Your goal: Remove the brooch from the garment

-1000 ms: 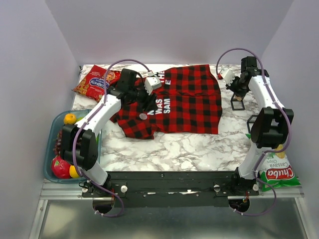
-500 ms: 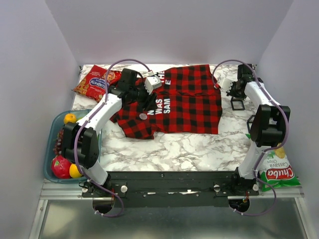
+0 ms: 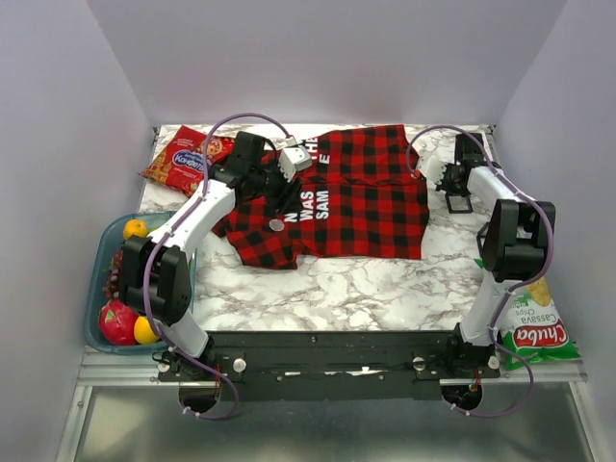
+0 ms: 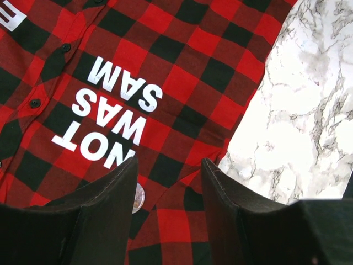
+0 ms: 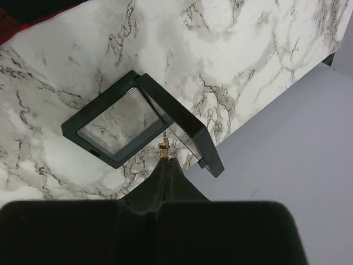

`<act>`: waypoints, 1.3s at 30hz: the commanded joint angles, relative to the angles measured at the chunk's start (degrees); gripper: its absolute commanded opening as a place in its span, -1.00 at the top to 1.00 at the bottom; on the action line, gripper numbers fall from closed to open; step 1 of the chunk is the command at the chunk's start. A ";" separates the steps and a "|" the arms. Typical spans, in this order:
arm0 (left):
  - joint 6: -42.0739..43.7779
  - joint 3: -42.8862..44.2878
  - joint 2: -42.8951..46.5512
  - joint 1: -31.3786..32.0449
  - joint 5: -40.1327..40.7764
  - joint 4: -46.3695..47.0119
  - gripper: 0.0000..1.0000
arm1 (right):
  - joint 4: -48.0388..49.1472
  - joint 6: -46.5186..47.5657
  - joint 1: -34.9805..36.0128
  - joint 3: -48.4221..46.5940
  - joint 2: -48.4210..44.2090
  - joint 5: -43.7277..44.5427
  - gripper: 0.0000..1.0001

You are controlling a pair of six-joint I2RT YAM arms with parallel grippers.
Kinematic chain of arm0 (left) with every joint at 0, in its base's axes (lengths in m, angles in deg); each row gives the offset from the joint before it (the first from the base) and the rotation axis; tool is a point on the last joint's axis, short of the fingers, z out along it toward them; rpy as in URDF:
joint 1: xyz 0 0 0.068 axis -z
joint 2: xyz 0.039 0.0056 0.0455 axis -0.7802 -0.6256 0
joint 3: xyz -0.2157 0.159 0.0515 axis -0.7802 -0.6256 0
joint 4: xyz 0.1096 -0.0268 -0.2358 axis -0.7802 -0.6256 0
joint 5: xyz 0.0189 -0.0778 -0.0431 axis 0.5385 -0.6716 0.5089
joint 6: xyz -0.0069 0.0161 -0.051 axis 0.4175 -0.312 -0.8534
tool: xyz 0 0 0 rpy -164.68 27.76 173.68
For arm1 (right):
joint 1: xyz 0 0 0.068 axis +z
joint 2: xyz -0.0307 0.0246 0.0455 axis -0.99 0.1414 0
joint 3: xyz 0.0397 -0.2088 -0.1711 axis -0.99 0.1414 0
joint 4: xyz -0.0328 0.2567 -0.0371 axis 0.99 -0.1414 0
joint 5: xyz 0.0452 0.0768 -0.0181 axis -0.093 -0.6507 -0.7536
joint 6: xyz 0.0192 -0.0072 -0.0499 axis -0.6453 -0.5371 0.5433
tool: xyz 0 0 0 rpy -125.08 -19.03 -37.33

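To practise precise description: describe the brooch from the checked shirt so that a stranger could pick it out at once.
Find the red-and-black checked shirt spread on the marble table. White block letters on it read NOT WAS SAM; the brooch is off the shirt, in the right gripper's tips over the black case. It is a small gold-coloured piece, unlike the dark buttons on the shirt.

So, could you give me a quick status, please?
Left gripper open over shirt. Right gripper shut above black case. Brooch off shirt, held in right gripper's tips. Nothing blocking it.

Lab booth, plain walls (image 3: 327, 58), marble tabletop (image 3: 385, 279)
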 commanded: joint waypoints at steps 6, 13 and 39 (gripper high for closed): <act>-0.02 2.44 -1.02 -0.37 1.52 -0.71 -0.14 | 3.89 1.45 -0.12 1.32 2.07 2.00 0.99; -0.02 2.09 -1.10 -0.37 1.52 -0.71 -0.14 | 4.60 2.07 -0.12 2.73 1.89 2.44 0.99; -0.11 2.09 -1.89 -0.28 1.43 -0.62 -0.14 | 7.41 -2.50 1.20 5.10 3.56 4.55 0.97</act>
